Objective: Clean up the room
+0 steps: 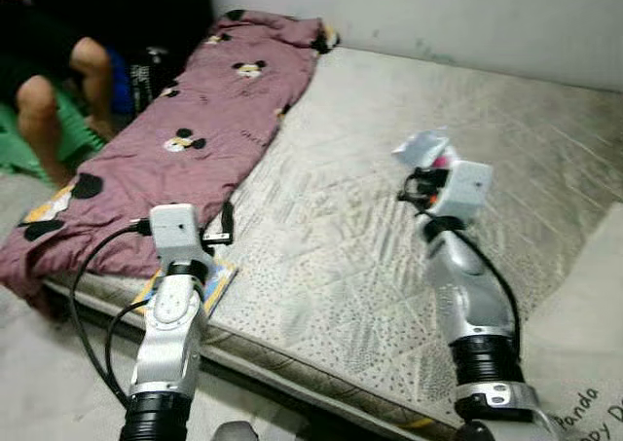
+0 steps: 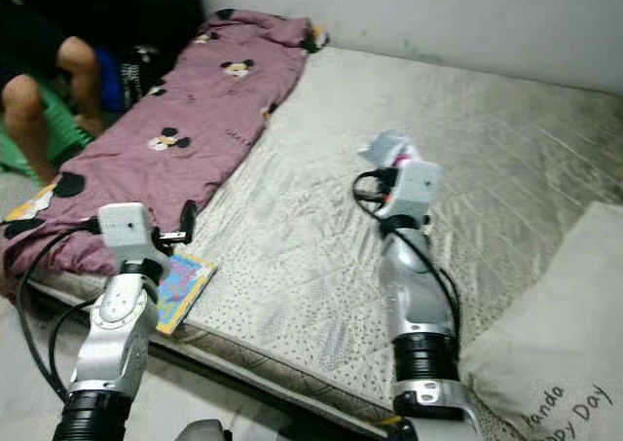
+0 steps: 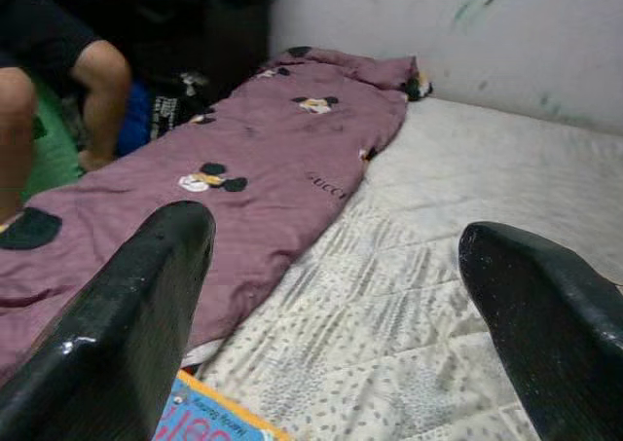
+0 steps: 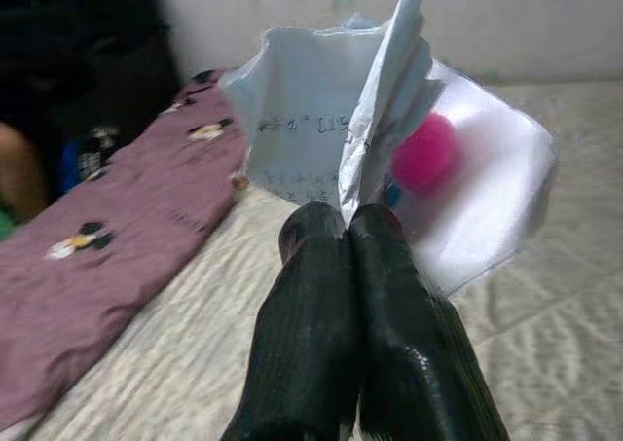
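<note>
Two grippers recorded over one bare mattress (image 1: 370, 256), pale with a quilted, dotted surface, set against a light wall (image 1: 438, 13). Right gripper (image 4: 348, 222): raised above the middle of the mattress, fingers pressed together and pinching a crumpled sheet of white paper (image 4: 321, 120) by its lower fold; faint print shows on the sheet, and another white part of it with a bright pink spot on it hangs just behind. From the head views the same bundle (image 1: 422, 149) sits at the tip of the right arm, held clear of the mattress. Left gripper (image 3: 341, 295): fingers spread wide, holding nothing, poised at the near left edge of the mattress. Item beneath it: one colourful flat booklet (image 2: 183, 283) lying on the mattress corner, partly overhanging the edge, just beside the blanket. Blanket (image 1: 185, 139): mauve, printed with black-eared cartoon heads, laid lengthwise along the left side of the mattress from the wall end to the near corner, rumpled at both ends. Pillow (image 2: 555, 344): white, with dark lettering, at the near right corner. Person (image 1: 58, 81): seated at far left beyond the blanket, bare knees visible, on something green (image 1: 73, 129). Floor (image 1: 49, 383): pale, at lower left.
</note>
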